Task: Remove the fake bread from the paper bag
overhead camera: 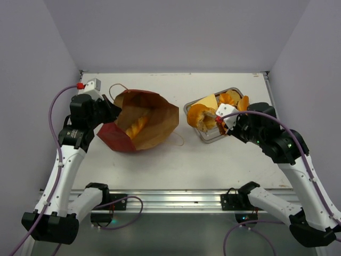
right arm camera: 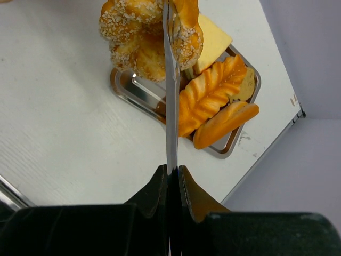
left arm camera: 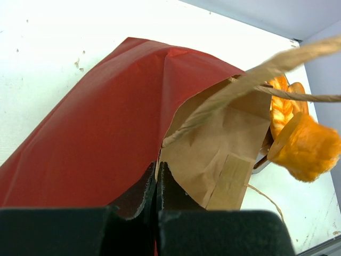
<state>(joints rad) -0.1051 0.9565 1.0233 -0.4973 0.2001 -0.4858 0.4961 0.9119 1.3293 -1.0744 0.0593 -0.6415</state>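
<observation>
The paper bag (overhead camera: 162, 114), red outside and brown inside, lies on its side at centre left with its mouth open. A braided loaf (overhead camera: 137, 125) of fake bread lies inside it. My left gripper (overhead camera: 114, 112) is shut on the paper bag's rim (left arm camera: 176, 154). My right gripper (right arm camera: 173, 170) is shut on the metal tongs (right arm camera: 171, 106). The tongs pinch a seeded twisted roll (right arm camera: 133, 32), held over the left end of the steel tray (right arm camera: 128, 88). More fake bread lies in the tray: a leaf-shaped piece (right arm camera: 210, 93), an oval roll (right arm camera: 226, 124) and a yellow-topped sandwich (right arm camera: 213, 40).
The tray (overhead camera: 210, 140) sits at the table's right, near the right wall. One string handle (left arm camera: 240, 88) of the bag crosses the left wrist view; another handle (overhead camera: 178, 140) trails on the table toward the tray. The table's back edge lies behind both.
</observation>
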